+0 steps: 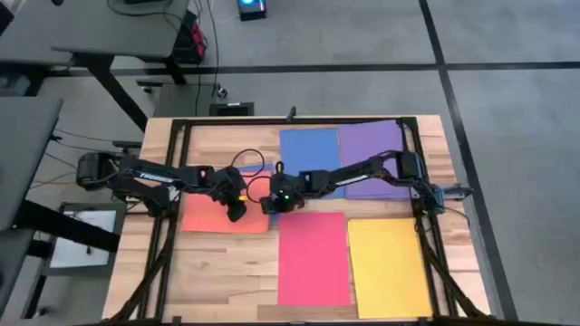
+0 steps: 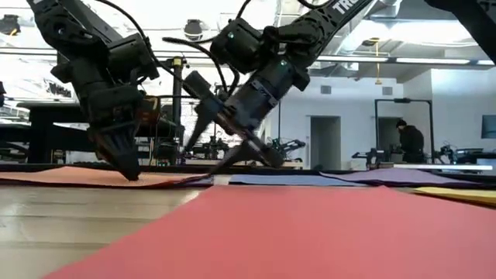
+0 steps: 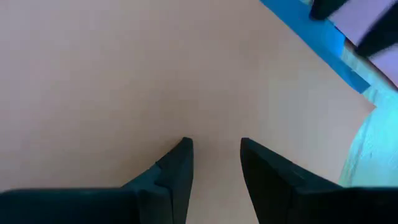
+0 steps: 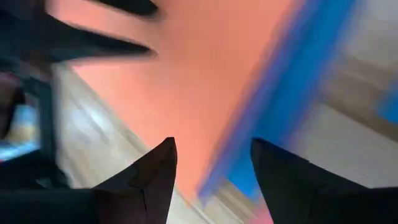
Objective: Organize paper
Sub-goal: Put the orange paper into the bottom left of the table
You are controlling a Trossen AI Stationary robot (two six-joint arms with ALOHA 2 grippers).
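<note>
A pale wooden table (image 1: 227, 263) sits on a grey floor, and beyond it the low view shows a bright workshop with a person (image 2: 409, 141) standing at the right. Five sheets lie flat: the blue sheet (image 1: 308, 149) and purple sheet (image 1: 372, 149) side by side in the upper middle of the high view, the red sheet (image 1: 313, 263) and yellow sheet (image 1: 390, 267) along the bottom, the orange sheet (image 1: 213, 215) at centre left. My left gripper (image 1: 237, 208) stands over the orange sheet, fingers apart, tips down at the paper. My right gripper (image 1: 272, 197) hangs just beside it, over the orange sheet's corner and a blue edge, fingers also apart.
</note>
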